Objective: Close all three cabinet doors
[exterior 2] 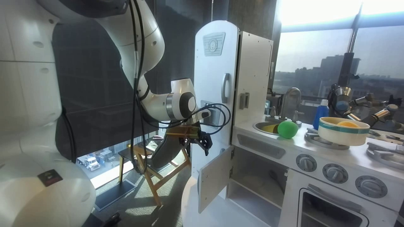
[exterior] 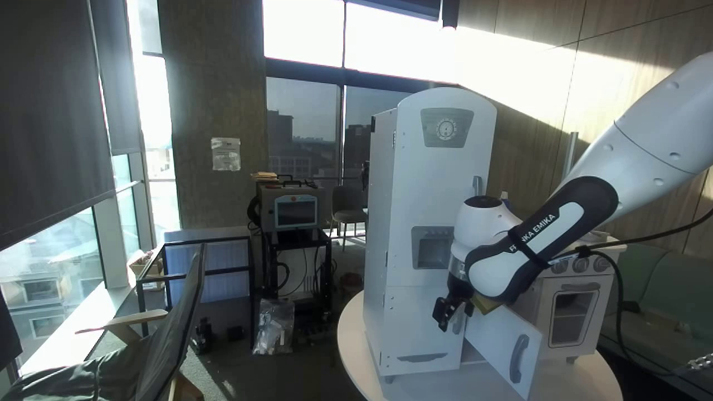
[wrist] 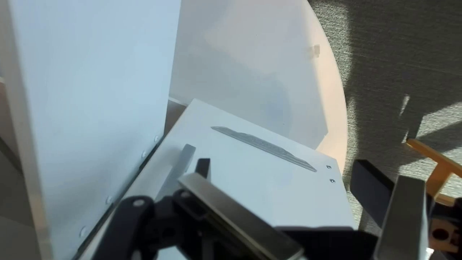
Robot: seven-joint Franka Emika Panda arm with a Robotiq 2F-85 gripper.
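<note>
Gripper [wrist: 288, 191] hangs just beside 1 open cabinet door [exterior 2: 215, 179].

Wood-panelled wall [exterior: 535, 150], bright sun band across its upper part. Tall windows [exterior: 303, 120], hazy buildings [exterior 2: 334, 69] outside. Dark roller blind [exterior: 50, 111], partway down. Dark pillar [exterior: 217, 72] with posted sheet [exterior: 225, 154]. Grey carpet [wrist: 379, 43], sunlit patches. Dark armchair [exterior: 172, 328] with wooden frame, greenish sofa [exterior: 682, 278] by the panelled wall, round white tabletop [exterior: 351, 331].

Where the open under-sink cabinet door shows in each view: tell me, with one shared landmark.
In an exterior view: under-sink cabinet door, bottom, right of centre.
In an exterior view: the door, lower middle.
Wrist view: the door, left side.
Shared landmark: toy refrigerator, next to the door.
</note>
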